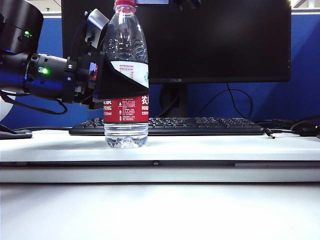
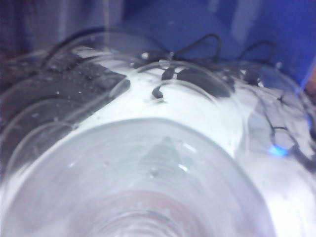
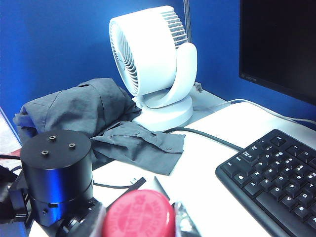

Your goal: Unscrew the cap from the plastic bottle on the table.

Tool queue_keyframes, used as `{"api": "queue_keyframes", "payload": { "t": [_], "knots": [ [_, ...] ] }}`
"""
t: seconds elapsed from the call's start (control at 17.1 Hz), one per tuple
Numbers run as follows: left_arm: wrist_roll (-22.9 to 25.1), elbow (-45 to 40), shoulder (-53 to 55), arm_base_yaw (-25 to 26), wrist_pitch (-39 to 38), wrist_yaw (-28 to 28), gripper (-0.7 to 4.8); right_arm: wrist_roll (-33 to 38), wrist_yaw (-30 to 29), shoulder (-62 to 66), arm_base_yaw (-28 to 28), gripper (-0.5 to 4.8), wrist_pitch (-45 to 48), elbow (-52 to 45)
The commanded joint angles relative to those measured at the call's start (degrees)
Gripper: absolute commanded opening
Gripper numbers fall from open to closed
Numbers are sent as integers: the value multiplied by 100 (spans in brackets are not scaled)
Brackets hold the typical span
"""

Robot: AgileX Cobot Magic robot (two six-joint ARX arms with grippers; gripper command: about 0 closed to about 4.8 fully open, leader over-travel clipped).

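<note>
Plastic bottle point(image 1: 126, 75) upright on table point(image 1: 210, 142), cap point(image 1: 125, 5) topmost.

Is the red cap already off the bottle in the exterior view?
No: the cap sits on the neck of the bottle, which the left gripper clamps.

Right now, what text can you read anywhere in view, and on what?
"ASUS": monitor bezel.
"NONGF", cut off: label of the plastic bottle, gripped by the left gripper; Chinese characters partly hidden, fine print too small.
Raised lettering on the cap, at the right gripper: blurred.
Keyboard keys: too small.
</note>
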Motion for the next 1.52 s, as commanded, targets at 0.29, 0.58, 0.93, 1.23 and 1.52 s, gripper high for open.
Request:
{"api": "queue_keyframes", "payload": {
  "t": [0.29,0.58,0.93,1.23,1.52],
  "knots": [
    [-20,-42,42,0,-343,-98,316,31,50,-22,17,89,393,22],
    [-17,-42,42,0,-343,-98,316,157,55,-26,-11,89,575,22],
    [-20,-42,42,0,-352,-98,316,155,50,-57,-22,89,520,208],
    [-20,-42,42,0,-352,-98,316,155,50,-63,-22,89,535,234],
    [0,-42,42,0,-352,-103,316,155,52,-63,-22,89,564,234]
  ]
}}
